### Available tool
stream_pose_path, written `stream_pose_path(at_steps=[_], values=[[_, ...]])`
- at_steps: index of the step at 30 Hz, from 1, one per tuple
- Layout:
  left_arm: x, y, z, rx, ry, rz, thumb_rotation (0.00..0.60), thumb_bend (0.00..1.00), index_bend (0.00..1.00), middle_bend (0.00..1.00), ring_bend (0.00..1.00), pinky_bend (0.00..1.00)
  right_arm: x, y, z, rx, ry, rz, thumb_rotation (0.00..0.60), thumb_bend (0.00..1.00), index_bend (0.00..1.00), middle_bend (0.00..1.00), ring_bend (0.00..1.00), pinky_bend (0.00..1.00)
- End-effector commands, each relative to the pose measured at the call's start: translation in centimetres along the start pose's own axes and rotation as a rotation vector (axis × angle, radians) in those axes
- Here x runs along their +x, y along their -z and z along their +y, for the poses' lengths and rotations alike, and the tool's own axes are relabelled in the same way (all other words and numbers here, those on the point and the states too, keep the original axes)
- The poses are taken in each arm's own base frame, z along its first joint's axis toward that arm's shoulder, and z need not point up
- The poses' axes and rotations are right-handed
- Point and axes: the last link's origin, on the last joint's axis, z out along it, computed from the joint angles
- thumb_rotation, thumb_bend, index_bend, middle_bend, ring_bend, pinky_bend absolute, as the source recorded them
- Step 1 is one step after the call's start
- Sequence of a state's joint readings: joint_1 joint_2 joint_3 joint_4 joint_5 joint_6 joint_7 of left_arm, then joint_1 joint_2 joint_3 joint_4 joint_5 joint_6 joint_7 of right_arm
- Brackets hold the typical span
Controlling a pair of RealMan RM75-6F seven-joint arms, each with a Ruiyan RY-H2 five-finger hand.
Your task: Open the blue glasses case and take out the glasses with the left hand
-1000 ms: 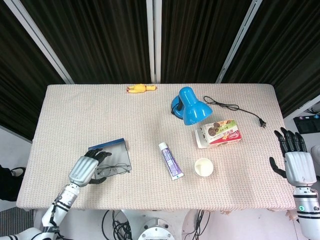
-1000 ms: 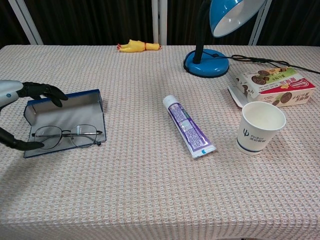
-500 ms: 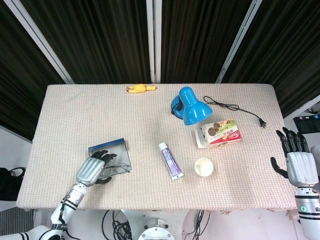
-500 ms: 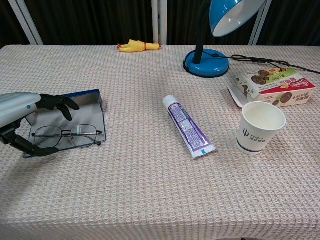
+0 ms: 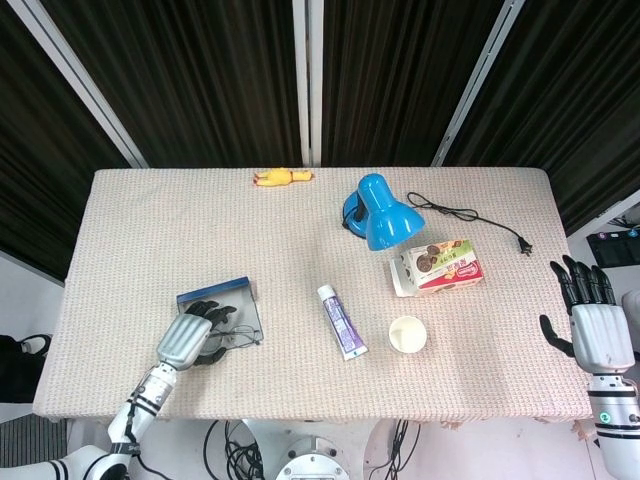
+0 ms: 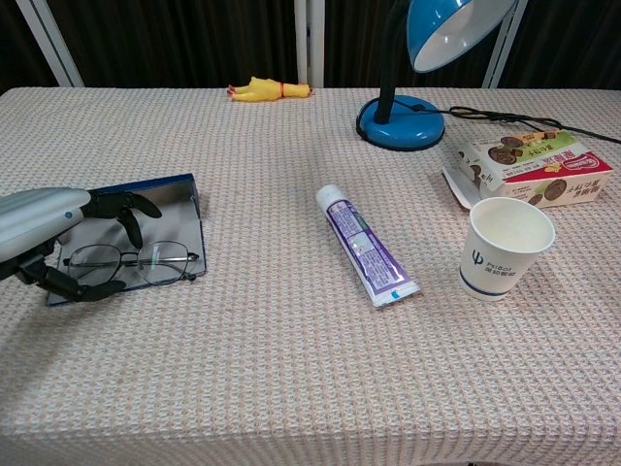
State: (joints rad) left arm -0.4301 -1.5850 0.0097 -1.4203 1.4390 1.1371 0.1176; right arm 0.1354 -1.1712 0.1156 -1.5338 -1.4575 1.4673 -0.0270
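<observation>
Moved: since a second ago I have brought my left hand [image 6: 49, 233] from the case's left edge inward over the glasses [image 6: 133, 263]; the right hand [image 5: 596, 328] has barely shifted.
Left hand: fingers curled down over the left lens, thumb low at the near edge — not yet closed on the frame as far as I can tell, so it holds nothing.
Right hand: off the bench's [image 5: 300, 230] right edge, fingers spread, idle.
Blue glasses case [image 6: 170, 194]: already open, lying flat at the near left of the bench, lid raised at the far side.
Glasses: resting in the open case, lenses toward me, temples folded.
Handling: thin wire frame — light, springy, easily bent, and the lenses will smear or slip under the fingers. I judge the bridge or the left rim the best place to pinch, gently, lifting straight up so the case does not drag along.
Nearby: toothpaste tube [image 6: 365, 248], paper cup [image 6: 502, 249], biscuit box [image 6: 532, 165] and blue desk lamp [image 5: 380, 211], all well apart to the right.
</observation>
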Motion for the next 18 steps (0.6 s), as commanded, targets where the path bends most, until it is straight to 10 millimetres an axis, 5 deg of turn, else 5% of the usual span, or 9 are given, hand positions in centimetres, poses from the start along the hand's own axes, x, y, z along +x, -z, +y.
stream_pose_path(at_steps=[1, 18], values=[[-0.13, -0.03, 0.00, -0.003, 0.000, 0.003, 0.600, 0.30, 0.21, 0.37, 0.17, 0.21, -0.03, 0.01, 0.01, -0.001, 0.001, -0.002, 0.600, 0.33, 0.00, 0.00, 0.00, 0.00], [-0.90, 0.79, 0.21, -0.069, -0.039, 0.057, 0.600, 0.34, 0.32, 0.58, 0.31, 0.29, -0.21, 0.06, 0.15, -0.005, 0.007, -0.014, 0.600, 0.33, 0.00, 0.00, 0.00, 0.00]])
